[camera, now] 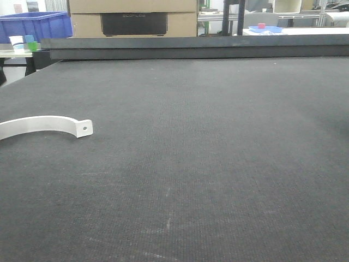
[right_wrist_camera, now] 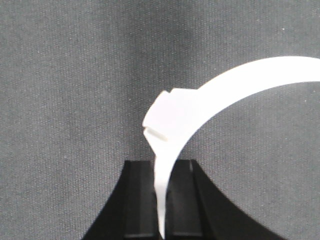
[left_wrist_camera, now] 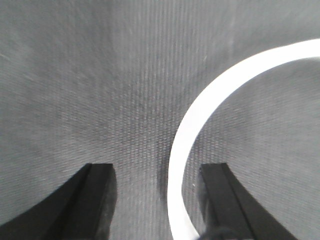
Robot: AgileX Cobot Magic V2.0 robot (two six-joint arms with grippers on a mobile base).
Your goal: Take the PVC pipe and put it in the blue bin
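Inside the right hand (right_wrist_camera: 163, 170), the PVC pipe (right_wrist_camera: 200, 107) is clamped tight. The left hand (left_wrist_camera: 157, 170) is held wide above the counter (left_wrist_camera: 100, 75).

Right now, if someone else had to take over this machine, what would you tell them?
Left end effector: open, straddling a thin white curved PVC strip lying on the dark grey mat.
Right end effector: shut on a white curved strip; whether it is the same piece, I cannot tell.
Blue plastic bin: far back left.
Done: one grasp.
Remaining: carry to the bin, release.
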